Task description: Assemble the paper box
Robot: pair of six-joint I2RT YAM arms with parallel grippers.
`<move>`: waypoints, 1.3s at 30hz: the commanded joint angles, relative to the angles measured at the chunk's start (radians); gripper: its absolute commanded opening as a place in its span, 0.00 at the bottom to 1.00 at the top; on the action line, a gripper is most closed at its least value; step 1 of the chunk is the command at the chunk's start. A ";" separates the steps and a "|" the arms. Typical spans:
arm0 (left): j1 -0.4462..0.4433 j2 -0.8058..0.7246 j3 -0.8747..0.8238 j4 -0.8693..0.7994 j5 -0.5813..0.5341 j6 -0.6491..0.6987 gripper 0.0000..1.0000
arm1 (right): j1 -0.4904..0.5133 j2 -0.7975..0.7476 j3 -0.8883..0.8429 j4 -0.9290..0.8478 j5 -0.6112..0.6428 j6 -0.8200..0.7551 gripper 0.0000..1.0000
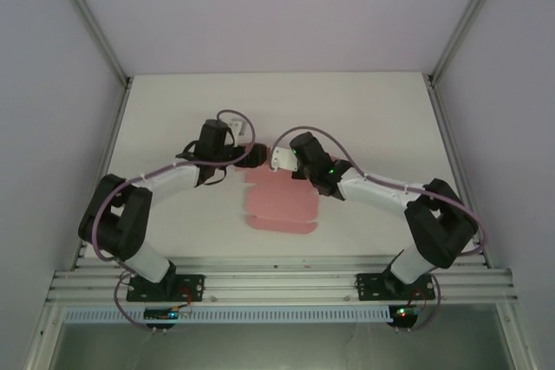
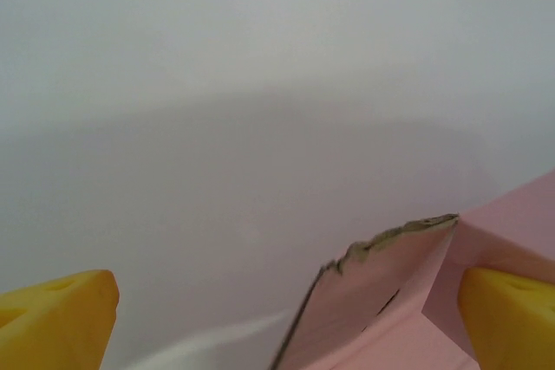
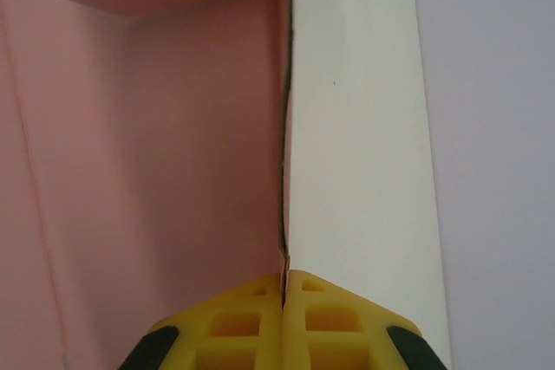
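I see the white worktop [image 1: 364,101] with both arms reaching over it from the near edge. My left arm [image 1: 165,178] bends out to the left at the elbow, then comes in toward the middle. My right arm [image 1: 381,190] does the same from the other side, so the two wrists almost meet.

The paper box [image 1: 279,207] lies in the middle of the worktop between the two arms, with its far end under the wrists. It is a pink card sheet, mostly flat, with one flap lifted at the far end. The flap is pink on one face and white on the other.

The right end effector [image 3: 284,279] is closed tight on the edge of that flap. The left end effector [image 2: 286,301] is wide open. A rough-edged piece of the pink card stands between its yellow fingers [image 2: 52,318], close to the one on the right of that view.
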 commanded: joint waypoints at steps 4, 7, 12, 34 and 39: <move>-0.010 -0.014 -0.065 0.183 -0.082 -0.117 1.00 | 0.003 -0.076 -0.045 0.012 -0.102 0.113 0.00; -0.011 -0.066 -0.110 0.190 -0.101 -0.116 1.00 | -0.016 -0.112 -0.056 0.001 -0.131 0.137 0.00; 0.003 -0.201 -0.163 0.095 -0.068 -0.091 1.00 | -0.047 -0.139 -0.065 -0.023 -0.124 0.146 0.00; 0.231 -0.294 -0.432 0.270 0.146 -0.231 1.00 | -0.107 -0.250 -0.112 0.019 -0.269 0.255 0.00; 0.220 -0.154 -0.394 0.399 0.287 -0.210 1.00 | -0.110 -0.253 -0.105 0.018 -0.275 0.272 0.00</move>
